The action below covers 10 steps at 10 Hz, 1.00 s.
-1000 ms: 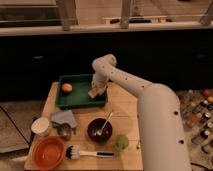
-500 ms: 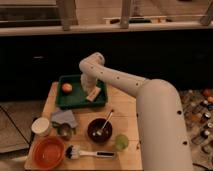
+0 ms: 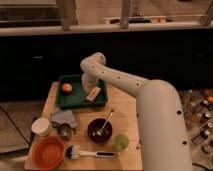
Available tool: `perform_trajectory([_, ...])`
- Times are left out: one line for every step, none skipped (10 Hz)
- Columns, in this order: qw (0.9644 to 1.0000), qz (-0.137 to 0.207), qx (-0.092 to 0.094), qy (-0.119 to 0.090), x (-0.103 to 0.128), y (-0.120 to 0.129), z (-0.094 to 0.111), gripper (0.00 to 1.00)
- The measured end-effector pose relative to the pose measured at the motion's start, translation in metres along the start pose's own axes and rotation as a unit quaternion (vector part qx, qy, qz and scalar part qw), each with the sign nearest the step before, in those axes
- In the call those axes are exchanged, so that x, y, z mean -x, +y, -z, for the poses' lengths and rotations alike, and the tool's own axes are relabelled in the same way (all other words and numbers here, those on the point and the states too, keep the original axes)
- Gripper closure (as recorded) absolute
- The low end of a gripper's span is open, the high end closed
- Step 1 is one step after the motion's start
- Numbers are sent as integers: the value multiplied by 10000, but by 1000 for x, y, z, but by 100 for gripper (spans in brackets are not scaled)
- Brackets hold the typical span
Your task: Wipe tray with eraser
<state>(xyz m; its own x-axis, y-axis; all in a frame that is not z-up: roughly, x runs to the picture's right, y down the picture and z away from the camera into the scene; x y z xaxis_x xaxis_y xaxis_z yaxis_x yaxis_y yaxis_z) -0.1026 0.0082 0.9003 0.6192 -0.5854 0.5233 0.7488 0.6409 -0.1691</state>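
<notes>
Since the frame half a second back, the bend of the arm [image 3: 95, 62] above the tray [image 3: 75, 104] has shifted slightly toward the right of the view. The eraser [image 3: 93, 94] lies at much the same spot as it did then. The fruit and the items on the near worktop show no change of position.

Current condition: the gripper [image 3: 90, 85] points down into the right part of the tray, with the eraser directly at its tip. The eraser sits tilted on the tray floor, near the right rim. Whether the gripper is clasping the eraser or only standing over it cannot be told from this view.

The tray is dark green and rests at the far edge of the wooden worktop [image 3: 125, 125]. An orange fruit [image 3: 66, 88] lies in its left part, well apart from the eraser.

Other items noted on the worktop, all outside the tray:
- a grey-blue cloth [image 3: 63, 118] just in front of the tray's left end
- a white cup [image 3: 40, 126] to the left of the cloth
- a small metal cup [image 3: 64, 131] touching the cloth's near edge
- a dark bowl [image 3: 99, 131] with a spoon [image 3: 107, 120] leaning in it
- a green cup [image 3: 121, 142] beside the dark bowl
- an orange bowl [image 3: 48, 152] at the near left corner
- a brush [image 3: 87, 153] with a white handle, lying between the orange bowl and the green cup
</notes>
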Motion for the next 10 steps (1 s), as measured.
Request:
perform_trajectory([10000,13,24,-18,-1,1,-1,69])
perform_trajectory([10000,35,-29,-32,-2,3,-1,57])
perform_trajectory([9999,37,-91,-32,-4,5,0,49])
perform_trajectory([9999,38,-154,-11,-6,6,3,39])
perform_trajectory([9998,50,-188,-11,-7,5,4,30])
perform_trajectory([9998,69,-192,-9,-8,4,5,21])
perform_trajectory([9998,82,-183,-19,-7,2,4,20])
perform_trajectory([9998,83,-177,-27,-8,2,4,20])
perform_trajectory([9998,70,-164,-38,-9,3,3,20])
perform_trajectory([9998,62,-158,-46,-10,4,3,20])
